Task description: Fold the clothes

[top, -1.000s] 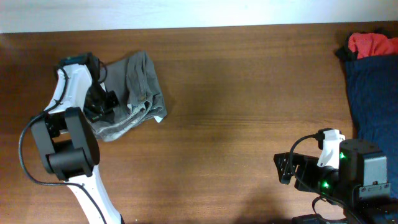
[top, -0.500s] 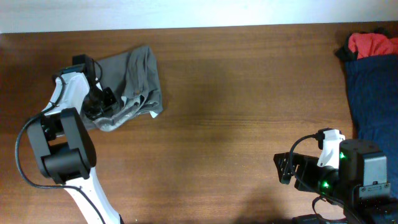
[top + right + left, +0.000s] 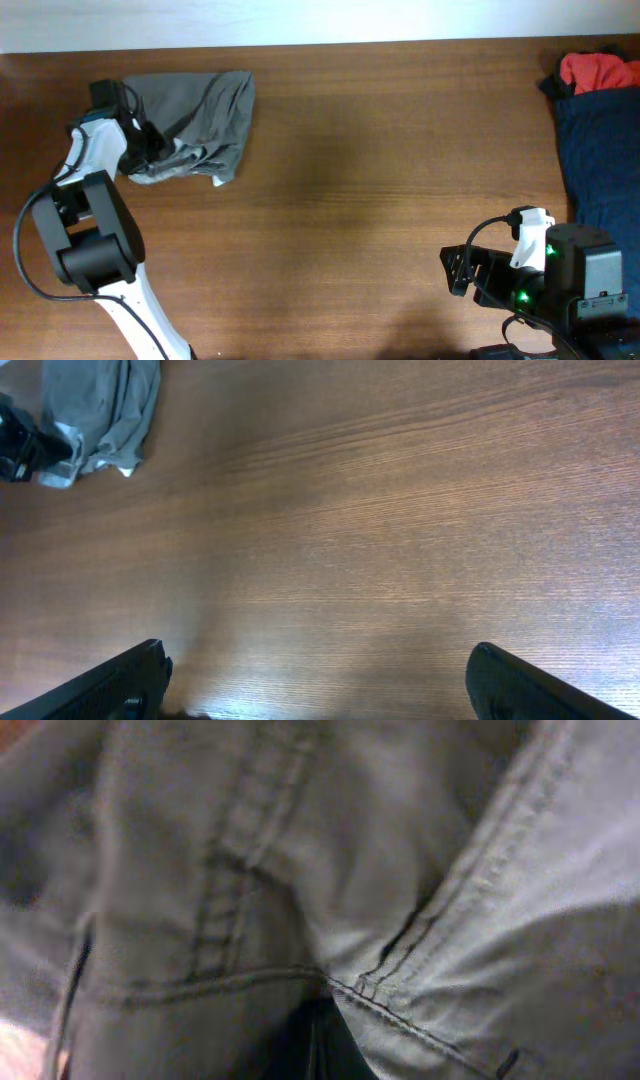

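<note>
The grey shorts [image 3: 205,115] lie crumpled at the far left of the table. My left gripper [image 3: 140,150] is shut on their left edge. In the left wrist view the grey fabric [image 3: 300,870] with its seams fills the frame, and the closed jaws [image 3: 312,1040] show only as a dark slit. The shorts also show in the right wrist view [image 3: 105,410]. My right gripper [image 3: 458,272] is open and empty near the front right, its fingers wide apart over bare wood [image 3: 320,680]. A dark navy garment [image 3: 600,160] and a red one [image 3: 598,70] lie at the far right.
The wooden table [image 3: 380,180] has a pale wall edge along the back. The navy and red garments reach the right edge. The right arm's base [image 3: 528,358] stands at the front right.
My left gripper has moved back and to the left, dragging the grey shorts with it; they now lie more spread out near the back edge. The right arm has not moved.
</note>
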Controlling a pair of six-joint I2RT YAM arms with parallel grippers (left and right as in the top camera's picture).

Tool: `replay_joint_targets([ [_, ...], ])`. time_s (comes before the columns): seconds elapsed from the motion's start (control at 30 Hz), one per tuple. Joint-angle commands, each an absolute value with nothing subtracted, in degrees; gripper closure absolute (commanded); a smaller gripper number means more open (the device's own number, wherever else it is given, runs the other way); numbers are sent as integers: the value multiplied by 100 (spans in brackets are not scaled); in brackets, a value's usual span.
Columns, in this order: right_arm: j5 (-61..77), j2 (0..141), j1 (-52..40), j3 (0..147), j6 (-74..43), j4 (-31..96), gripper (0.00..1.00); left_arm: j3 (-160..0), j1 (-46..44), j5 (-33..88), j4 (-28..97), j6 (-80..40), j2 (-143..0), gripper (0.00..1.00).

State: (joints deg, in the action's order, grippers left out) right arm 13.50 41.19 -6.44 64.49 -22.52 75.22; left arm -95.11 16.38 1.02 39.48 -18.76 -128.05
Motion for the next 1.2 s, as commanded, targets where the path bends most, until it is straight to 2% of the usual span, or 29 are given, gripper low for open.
replay_joint_targets([
  [0.0, 1280, 4123, -679, 6434, -2298, 7524, 1, -9321, 2095, -637, 3874, -1973, -13557, 99],
  [0.33, 1280, 4123, -679, 6434, -2298, 7524, 1, -10975, 2744, -947, 5253, -2012, -13552, 99],
  [0.7, 1280, 4123, -679, 6434, -2298, 7524, 1, -13756, 2231, -681, 7491, -2036, -13502, 99],
  [0.8, 1280, 4123, -679, 6434, -2298, 7524, 1, -13819, 1953, -336, 7782, -1601, -13504, 99],
  [0.93, 1280, 4123, -679, 6434, -2298, 7524, 1, -13305, 1503, -318, 7885, -1625, -13522, 99],
  [1.17, 1280, 4123, -679, 6434, -2298, 7524, 1, -11987, 1081, -314, 6984, -1737, -13533, 99],
])
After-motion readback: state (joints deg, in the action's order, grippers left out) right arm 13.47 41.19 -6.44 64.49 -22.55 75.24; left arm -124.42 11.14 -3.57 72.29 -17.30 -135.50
